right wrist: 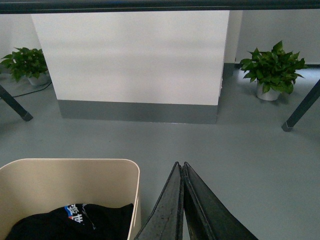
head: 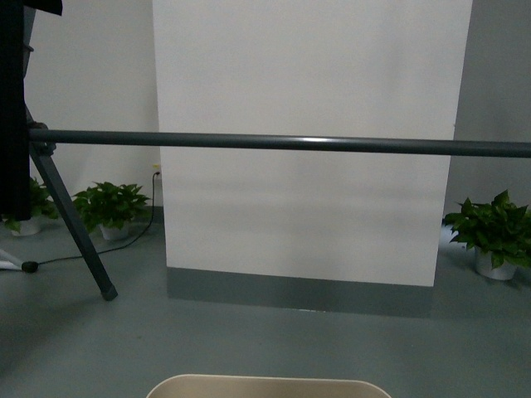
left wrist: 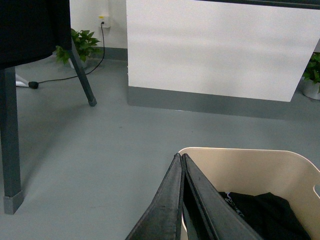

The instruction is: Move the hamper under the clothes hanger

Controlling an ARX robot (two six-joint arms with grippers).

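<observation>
The beige hamper shows only its far rim at the bottom of the front view, on the floor short of the clothes hanger, whose dark bar runs across the picture with a slanted leg at the left. In the wrist views the hamper holds dark clothing. My left gripper is shut with nothing in it, its tips over the hamper's left corner. My right gripper is shut and empty, just right of the hamper's right wall.
A white panel with a grey base stands behind the bar. Potted plants sit on the floor at either side of it. A black cable trails on the floor at the left. A dark garment hangs at the left edge.
</observation>
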